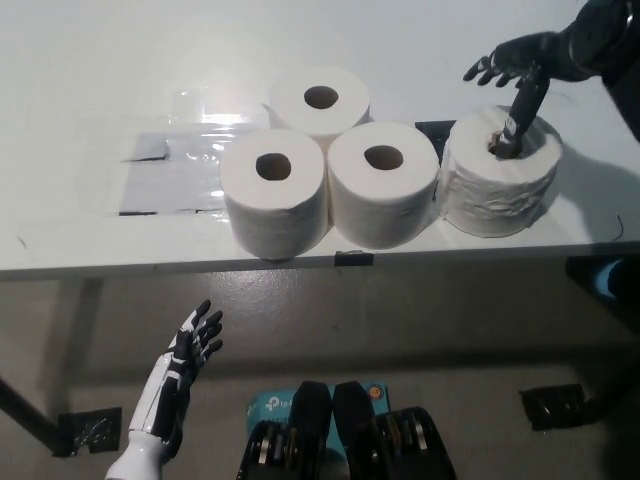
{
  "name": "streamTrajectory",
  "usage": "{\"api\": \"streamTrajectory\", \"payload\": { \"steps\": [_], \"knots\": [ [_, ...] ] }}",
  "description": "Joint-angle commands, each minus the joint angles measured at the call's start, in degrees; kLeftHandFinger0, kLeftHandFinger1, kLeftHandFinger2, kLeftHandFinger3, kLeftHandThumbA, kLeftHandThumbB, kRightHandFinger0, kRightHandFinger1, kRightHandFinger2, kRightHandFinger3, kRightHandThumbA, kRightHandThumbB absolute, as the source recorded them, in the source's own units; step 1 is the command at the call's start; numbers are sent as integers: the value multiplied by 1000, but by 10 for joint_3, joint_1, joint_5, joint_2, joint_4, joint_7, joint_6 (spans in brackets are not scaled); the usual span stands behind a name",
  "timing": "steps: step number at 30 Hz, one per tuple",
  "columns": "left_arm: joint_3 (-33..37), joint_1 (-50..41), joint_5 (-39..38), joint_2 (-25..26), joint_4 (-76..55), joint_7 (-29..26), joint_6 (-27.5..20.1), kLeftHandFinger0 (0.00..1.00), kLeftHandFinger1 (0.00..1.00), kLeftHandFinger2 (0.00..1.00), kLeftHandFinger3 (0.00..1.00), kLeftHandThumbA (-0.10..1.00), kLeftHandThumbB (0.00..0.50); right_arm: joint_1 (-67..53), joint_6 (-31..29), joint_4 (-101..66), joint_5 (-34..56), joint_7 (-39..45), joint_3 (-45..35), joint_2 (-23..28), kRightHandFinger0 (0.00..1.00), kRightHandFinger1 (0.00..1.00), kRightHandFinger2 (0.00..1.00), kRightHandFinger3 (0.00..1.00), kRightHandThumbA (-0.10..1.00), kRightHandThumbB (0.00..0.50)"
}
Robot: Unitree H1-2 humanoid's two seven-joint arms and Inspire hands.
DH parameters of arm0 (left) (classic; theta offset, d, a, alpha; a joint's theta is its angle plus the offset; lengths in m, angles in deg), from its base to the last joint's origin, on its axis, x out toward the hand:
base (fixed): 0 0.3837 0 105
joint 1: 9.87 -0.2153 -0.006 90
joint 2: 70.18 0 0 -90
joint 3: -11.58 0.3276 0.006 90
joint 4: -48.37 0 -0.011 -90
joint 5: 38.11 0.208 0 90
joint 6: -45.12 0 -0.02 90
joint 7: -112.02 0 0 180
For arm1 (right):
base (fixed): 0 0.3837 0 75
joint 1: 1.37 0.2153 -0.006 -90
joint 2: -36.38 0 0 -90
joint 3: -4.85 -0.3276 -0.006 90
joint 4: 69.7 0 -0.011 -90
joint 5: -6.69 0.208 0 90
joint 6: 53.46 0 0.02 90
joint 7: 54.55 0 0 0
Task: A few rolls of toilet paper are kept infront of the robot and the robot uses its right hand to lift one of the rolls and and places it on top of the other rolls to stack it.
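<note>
one finger [519,112] of your black right hand [524,62] pokes down into core hole of rightmost roll [500,175], other fingers spread apart above it, gripping nothing; that roll stands upright near table's [90,70] right front edge, wrapping crumpled; just left of it, touching, sits middle roll [384,182]; left roll [275,190] beside that; back roll [320,100] behind the pair; clear plastic sheet [165,165] lies flat at left; your white left hand [190,350] rests below table edge, fingers apart, empty
</note>
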Motion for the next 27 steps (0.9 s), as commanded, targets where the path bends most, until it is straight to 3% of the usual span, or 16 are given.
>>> {"api": "streamTrajectory", "payload": {
  "steps": [1,3,4,11,14,19,21,22,24,27],
  "knots": [
    [-4,0,-3,7,-22,9,-15,1000,1000,1000,1000,1000,139,27,-17,22,-27,-37,-1,4,1000,1000,1000,1000,1000,361],
    [-4,1,-2,8,-19,9,-18,1000,1000,1000,1000,1000,140,29,-10,28,-28,-39,-4,3,1000,1000,1000,1000,1000,359],
    [-4,1,-4,7,-19,10,-18,1000,1000,1000,1000,1000,137,30,-7,33,-31,-43,-3,3,1000,1000,1000,1000,1000,380],
    [-4,-3,-7,7,-21,10,-18,1000,1000,1000,1000,1000,142,31,-23,44,-43,-44,0,5,1000,1000,1000,1000,1000,366],
    [-4,-3,-6,9,-18,10,-19,1000,1000,1000,1000,1000,147,34,-2,44,-32,-43,-17,4,1000,1000,1000,1000,1000,365],
    [-4,-3,-6,8,-15,10,-24,1000,1000,1000,1000,1000,137,60,9,53,-27,-20,-31,11,1000,1000,1000,1000,1000,392],
    [-3,-4,-5,7,-16,9,-23,1000,1000,1000,1000,1000,137,68,14,57,-16,-10,-45,13,1000,1000,1000,1000,1000,388],
    [-3,-5,-4,7,-16,8,-24,1000,1000,1000,1000,1000,136,73,2,55,-10,5,-53,17,1000,1000,1000,1000,1000,349],
    [-3,-6,-5,7,-17,9,-22,1000,1000,1000,1000,1000,134,75,-12,51,-2,15,-65,20,1000,1000,1000,1000,1000,316],
    [-2,-8,-4,8,-17,9,-22,1000,1000,1000,1000,1000,135,80,13,45,-7,9,-77,19,1000,1000,1000,1000,1000,343]
  ]
}}
